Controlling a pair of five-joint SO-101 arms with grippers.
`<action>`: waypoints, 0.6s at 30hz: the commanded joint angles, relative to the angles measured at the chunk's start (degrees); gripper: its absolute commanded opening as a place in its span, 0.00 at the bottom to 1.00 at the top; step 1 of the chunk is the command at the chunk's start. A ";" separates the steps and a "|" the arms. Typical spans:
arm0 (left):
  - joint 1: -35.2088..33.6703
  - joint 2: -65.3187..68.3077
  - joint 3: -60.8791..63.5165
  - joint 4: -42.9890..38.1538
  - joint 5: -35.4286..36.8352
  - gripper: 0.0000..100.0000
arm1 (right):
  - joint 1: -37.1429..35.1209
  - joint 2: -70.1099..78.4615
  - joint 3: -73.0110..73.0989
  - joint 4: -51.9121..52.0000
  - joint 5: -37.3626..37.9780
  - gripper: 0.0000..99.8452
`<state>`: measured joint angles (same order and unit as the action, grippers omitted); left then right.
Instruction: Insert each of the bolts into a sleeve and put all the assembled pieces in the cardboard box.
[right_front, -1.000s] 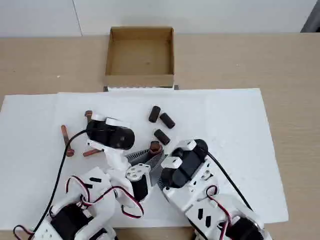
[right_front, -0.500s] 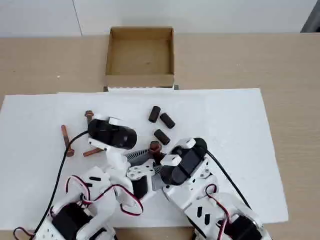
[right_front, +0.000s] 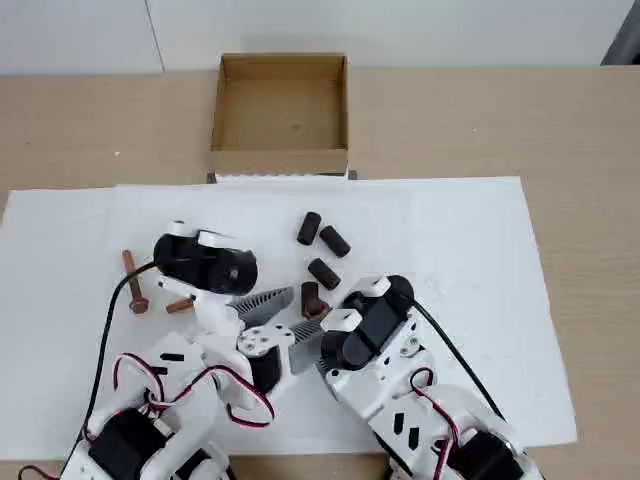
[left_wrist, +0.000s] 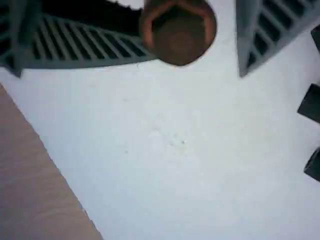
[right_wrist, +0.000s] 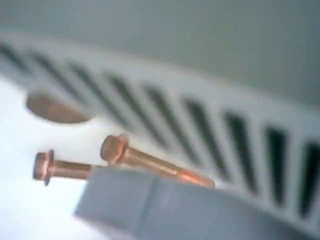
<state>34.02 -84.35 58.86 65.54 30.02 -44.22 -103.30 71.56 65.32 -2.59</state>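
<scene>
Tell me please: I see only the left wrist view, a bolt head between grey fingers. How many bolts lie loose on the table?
Observer: The high view shows two bolts loose on the paper, beside the left arm. The arm may hide more.
Operator: And how many sleeves wait?
Observer: Three sleeves lie loose on the paper, nearer the box than the bolts are.
Operator: Where does the box stand?
Observer: On the bare table, against the paper's far edge, open side up.
</scene>
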 joint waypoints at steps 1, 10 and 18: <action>-3.25 -0.53 -4.00 -0.18 -0.44 0.08 | 0.31 -0.40 -0.70 -1.10 0.44 0.00; -19.96 -0.26 -1.36 -0.53 -13.80 0.01 | 11.47 -0.04 -0.70 -0.84 0.18 0.00; -31.12 -0.44 13.85 -5.54 -22.07 0.01 | 16.31 2.07 -0.70 2.59 0.00 0.00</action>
<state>5.71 -84.35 69.67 62.46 9.27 -28.57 -102.95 71.56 65.76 -2.59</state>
